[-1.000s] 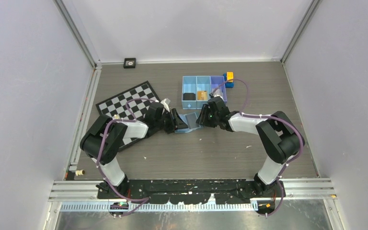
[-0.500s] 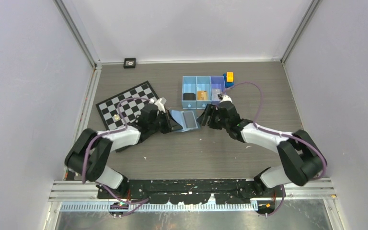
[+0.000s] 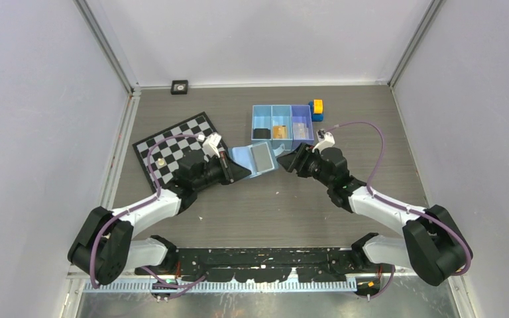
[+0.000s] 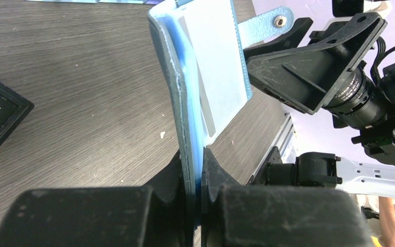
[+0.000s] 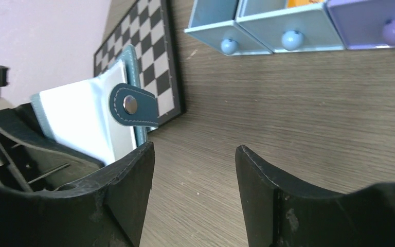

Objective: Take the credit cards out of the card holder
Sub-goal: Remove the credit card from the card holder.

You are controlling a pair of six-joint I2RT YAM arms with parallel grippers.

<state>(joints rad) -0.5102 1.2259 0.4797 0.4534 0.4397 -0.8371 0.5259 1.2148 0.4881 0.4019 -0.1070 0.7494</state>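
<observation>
The blue card holder (image 3: 242,154) is held open in the air, and my left gripper (image 3: 237,171) is shut on its near edge. In the left wrist view the holder (image 4: 181,98) runs edge-on straight up from my left gripper (image 4: 194,154). A pale whitish credit card (image 4: 217,49) shows in its inner pocket, grey in the top view (image 3: 262,156). The snap strap (image 5: 133,106) sticks out toward my right gripper (image 5: 193,149), which is open, holds nothing and sits just right of the holder (image 5: 85,121). A tan-brown card (image 3: 279,131) lies in the tray's middle compartment.
The three-compartment blue tray (image 3: 272,108) stands behind the grippers, its knobbed fronts (image 5: 267,31) facing the right wrist camera. A yellow-and-blue block (image 3: 317,108) sits at its right end. A chessboard (image 3: 172,147) lies on the left.
My left gripper shut on the holder and lifted it, and the holder is now held open. The right gripper opened wider and rose too.
</observation>
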